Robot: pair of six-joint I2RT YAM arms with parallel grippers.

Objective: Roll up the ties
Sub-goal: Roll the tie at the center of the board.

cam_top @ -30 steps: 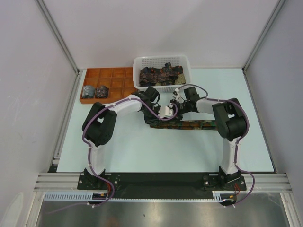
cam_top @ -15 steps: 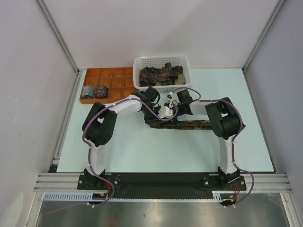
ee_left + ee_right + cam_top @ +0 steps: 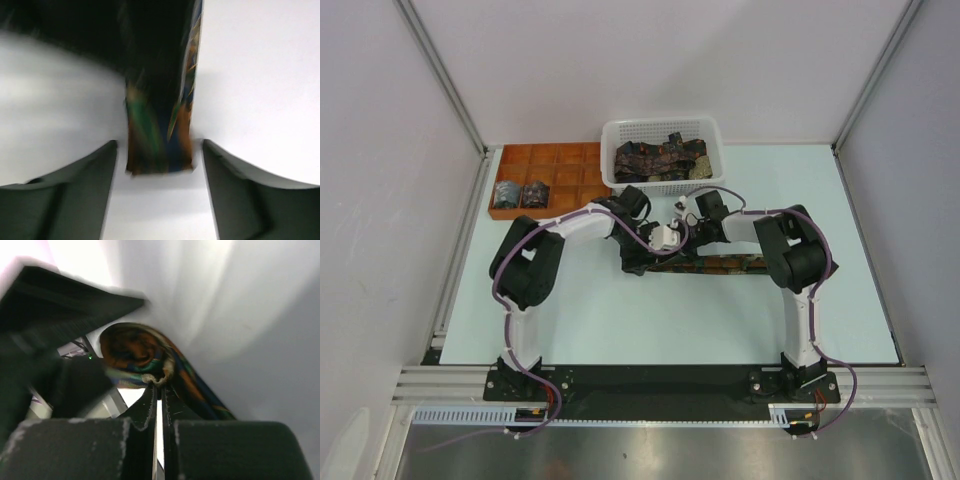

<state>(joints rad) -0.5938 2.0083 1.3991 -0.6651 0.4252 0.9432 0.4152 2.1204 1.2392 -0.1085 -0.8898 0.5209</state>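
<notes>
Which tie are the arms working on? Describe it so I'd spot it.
Find the white basket at the far edge of the table. Just in front of it, one tie lies stretched sideways across the table. Other ties sit heaped in the basket or rolled in the orange tray; only this one lies out long.

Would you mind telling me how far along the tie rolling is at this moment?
Done: two rolled ties sit in the near-left compartments of the orange tray. In hand: a tie on the table, its curled end pinched by the right tool, the open left tool straddling the strip. Left: finishing that roll, then the loose ties in the white basket.
</notes>
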